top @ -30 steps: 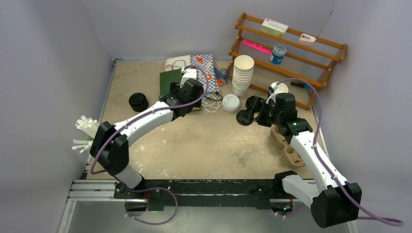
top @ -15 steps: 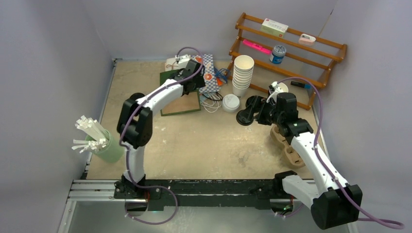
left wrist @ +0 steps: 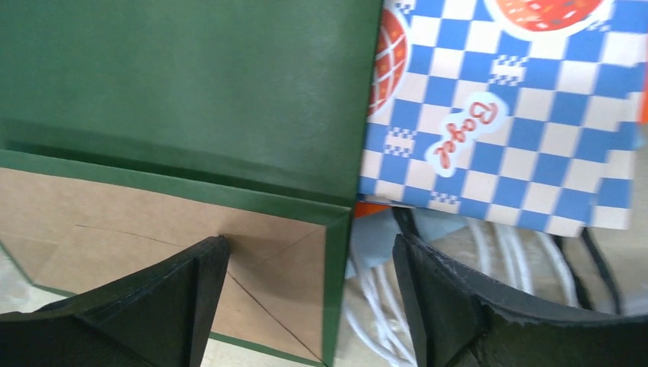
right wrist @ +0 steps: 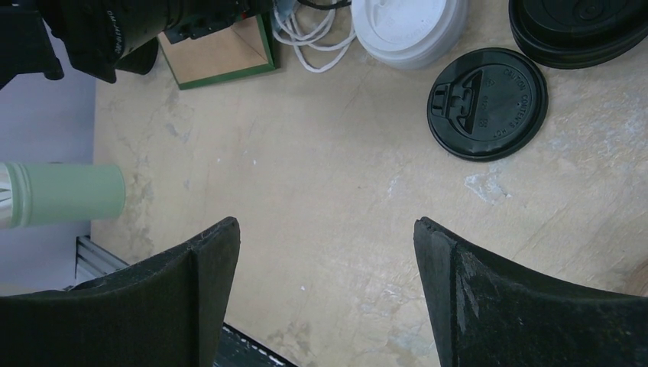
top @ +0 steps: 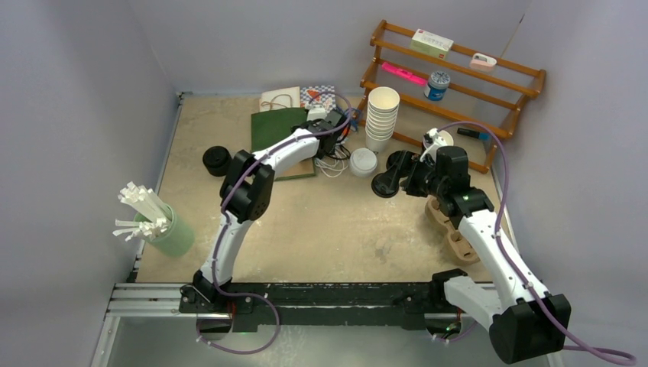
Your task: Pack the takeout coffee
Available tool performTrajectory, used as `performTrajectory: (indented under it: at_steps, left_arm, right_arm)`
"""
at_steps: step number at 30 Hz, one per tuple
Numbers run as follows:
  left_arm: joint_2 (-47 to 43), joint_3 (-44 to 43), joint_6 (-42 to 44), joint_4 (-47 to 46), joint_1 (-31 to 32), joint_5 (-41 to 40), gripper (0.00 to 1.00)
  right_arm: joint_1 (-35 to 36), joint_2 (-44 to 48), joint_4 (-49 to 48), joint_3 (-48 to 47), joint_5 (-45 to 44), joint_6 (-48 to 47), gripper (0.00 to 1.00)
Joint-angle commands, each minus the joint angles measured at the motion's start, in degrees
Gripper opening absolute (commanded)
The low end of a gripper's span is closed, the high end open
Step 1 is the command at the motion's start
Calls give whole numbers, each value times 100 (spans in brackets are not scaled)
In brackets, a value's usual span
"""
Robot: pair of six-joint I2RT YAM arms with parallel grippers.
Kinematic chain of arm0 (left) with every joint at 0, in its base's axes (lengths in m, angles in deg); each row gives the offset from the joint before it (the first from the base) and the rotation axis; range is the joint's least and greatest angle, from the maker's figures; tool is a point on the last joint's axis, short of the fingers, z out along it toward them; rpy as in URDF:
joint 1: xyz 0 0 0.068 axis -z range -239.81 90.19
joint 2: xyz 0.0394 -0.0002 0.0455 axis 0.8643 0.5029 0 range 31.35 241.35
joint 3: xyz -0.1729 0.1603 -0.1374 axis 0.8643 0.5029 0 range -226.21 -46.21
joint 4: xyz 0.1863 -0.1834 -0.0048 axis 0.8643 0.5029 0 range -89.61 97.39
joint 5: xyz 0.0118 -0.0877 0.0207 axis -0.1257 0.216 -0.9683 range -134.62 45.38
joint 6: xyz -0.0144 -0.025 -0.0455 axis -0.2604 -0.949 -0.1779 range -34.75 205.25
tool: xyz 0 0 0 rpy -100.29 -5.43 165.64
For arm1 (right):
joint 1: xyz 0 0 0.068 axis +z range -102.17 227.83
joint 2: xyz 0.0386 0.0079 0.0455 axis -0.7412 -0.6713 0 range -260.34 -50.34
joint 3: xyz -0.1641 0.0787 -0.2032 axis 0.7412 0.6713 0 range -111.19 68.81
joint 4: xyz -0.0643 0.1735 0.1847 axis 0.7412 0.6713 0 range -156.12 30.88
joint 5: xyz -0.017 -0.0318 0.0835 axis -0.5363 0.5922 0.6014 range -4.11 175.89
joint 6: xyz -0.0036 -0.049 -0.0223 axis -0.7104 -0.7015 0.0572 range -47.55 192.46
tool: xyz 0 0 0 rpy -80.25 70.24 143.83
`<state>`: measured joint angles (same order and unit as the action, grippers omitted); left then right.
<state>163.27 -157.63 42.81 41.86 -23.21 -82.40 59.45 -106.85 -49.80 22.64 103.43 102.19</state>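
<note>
Left gripper (left wrist: 309,252) advanced — green bag (left wrist: 191,92), checkered bag (left wrist: 527,145) — two.

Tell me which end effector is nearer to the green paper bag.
Left. The left end effector is open over a corner of the green paper bag. The right end effector is far to its right, above the table near a black lid.

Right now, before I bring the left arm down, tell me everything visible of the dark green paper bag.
The dark green paper bag lies flat and folded on the table, its broad face matte green paper. Its folded base shows kraft-brown, with diagonal creases and a green border. The blue-and-white checkered paper bag meets one long edge. The left pincer hangs open above the base's corner; whether it touches cannot be told.
</note>
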Motion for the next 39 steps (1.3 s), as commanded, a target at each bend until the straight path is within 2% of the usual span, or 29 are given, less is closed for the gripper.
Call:
performTrajectory:
  at_steps: [1,4,6,11,13,15,17,18,23,26,32,36,37,39]
  left_arm:
    - [57,5,10,263,138,-750,75]
    - [74,23,42,351,197,-1066,58]
    - [74,23,64,417,207,-1291,56]
    - [121,15,395,430,207,-1250,61]
    - [98,77,555,385,220,-1207,57]
    - [24,196,664,316,238,-1258,40]
    - [-85,322,741,272,275,-1319,10]
    - [-157,360,718,307,294,-1365,0]
    - [-726,536,488,695,531,-1658,0]
    - [-1262,880,59,1130,786,-1844,0]
    - [-2799,2797,-746,1238,1276,-1641,0]
    - [-3801,4074,-478,487,1408,-1332,0]
    - [-4010,4353,-163,84,1407,-1259,7]
    - [-4310,4726,378,-535,1409,-1198,43]
  right_arm:
    - [-2,79,-129,-66,22,-47,86]
    - [0,72,-98,-78,14,-56,86]
    - [3,96,-77,-72,19,-56,86]
    - [1,188,-50,-77,13,-43,86]
    - [-1,216,-42,-85,17,-24,86]
    - [4,232,-24,-93,52,-13,85]
    - [1,259,-16,-98,85,8,84]
    - [-1,277,-27,-82,121,17,84]
    - [-1,320,-142,-11,282,114,83]
    - [3,210,-234,-8,447,131,82]
    - [10,-45,-666,150,907,279,79]
    - [223,-132,-1079,291,877,538,77]
    - [279,-152,-1135,293,825,572,77]
    - [337,-175,-1205,286,763,599,78]
